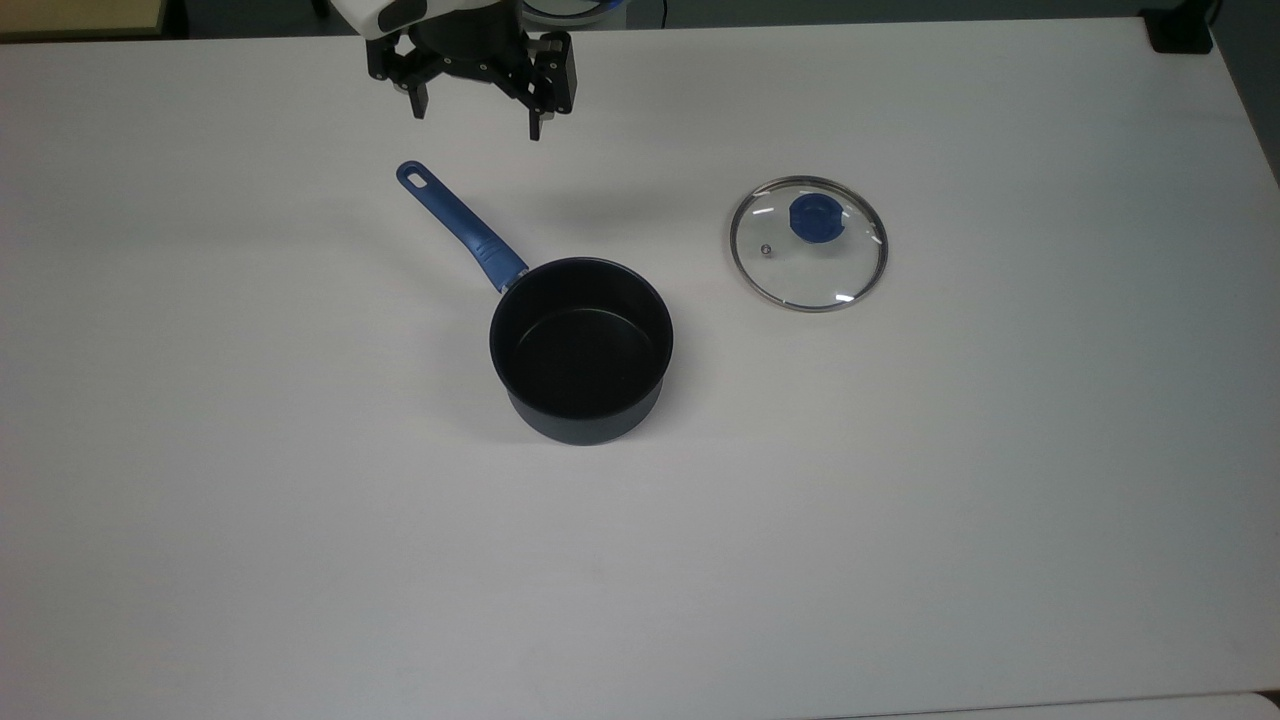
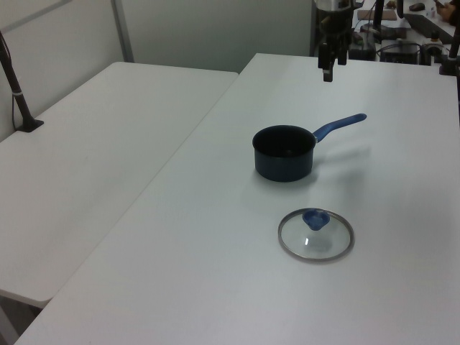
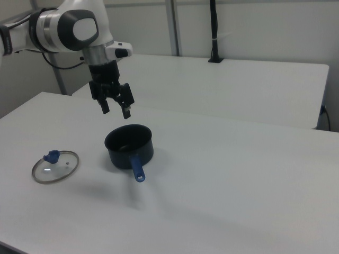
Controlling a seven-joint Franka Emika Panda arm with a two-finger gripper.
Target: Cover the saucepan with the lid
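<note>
The dark saucepan (image 1: 581,348) stands upright and empty near the table's middle, its blue handle (image 1: 460,225) reaching toward the top view's upper left. The glass lid (image 1: 808,243) with its blue knob (image 1: 817,218) lies flat on the table to the top view's right of the pan, apart from it. My gripper (image 1: 477,118) hangs open and empty high above the table, beyond the handle's end in the top view. In the right view the gripper (image 3: 116,110) hovers above the saucepan (image 3: 129,146), and the lid (image 3: 55,165) lies to the right view's left. The left view shows the lid (image 2: 316,234) in front of the saucepan (image 2: 284,152).
The white table (image 1: 300,520) stretches wide around both objects. A second white table (image 2: 93,144) adjoins it on the left view's left. A black post base (image 1: 1180,30) sits at the top view's upper right corner.
</note>
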